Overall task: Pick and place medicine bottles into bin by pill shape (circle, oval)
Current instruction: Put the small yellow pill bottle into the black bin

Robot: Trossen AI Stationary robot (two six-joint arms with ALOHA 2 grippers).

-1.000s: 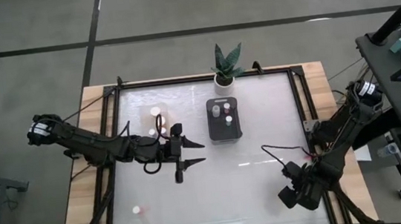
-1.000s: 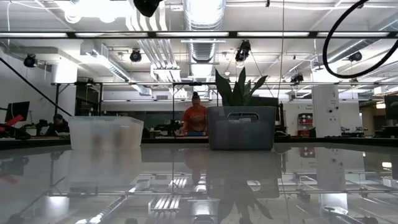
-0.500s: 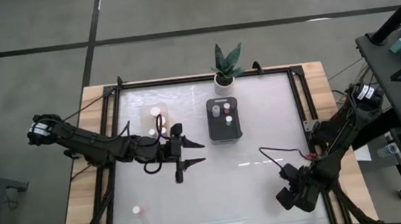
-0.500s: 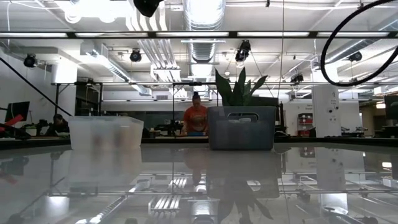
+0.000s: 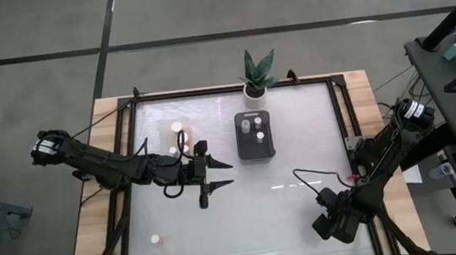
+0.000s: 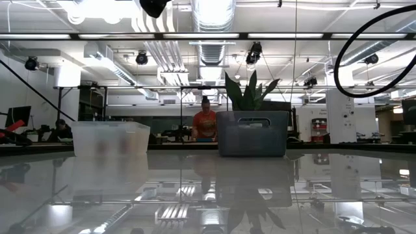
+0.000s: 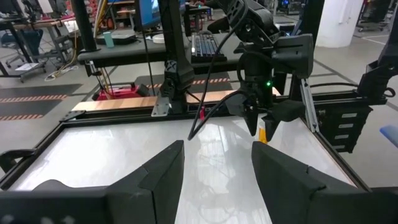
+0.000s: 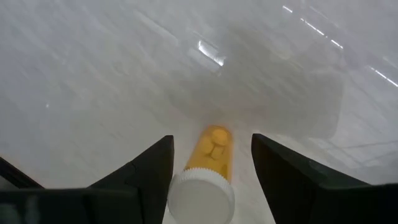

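At the table's near right corner, the right gripper straddles an orange bottle standing upright — fingers spread on either flank, cap toward the wrist — while the left gripper, open and empty, waits mid-table.

Left gripper open, right gripper beyond — table

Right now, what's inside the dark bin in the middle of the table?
The dark bin holds three white-capped medicine bottles, seen from above. Their pills and the bin floor beneath them are hidden.
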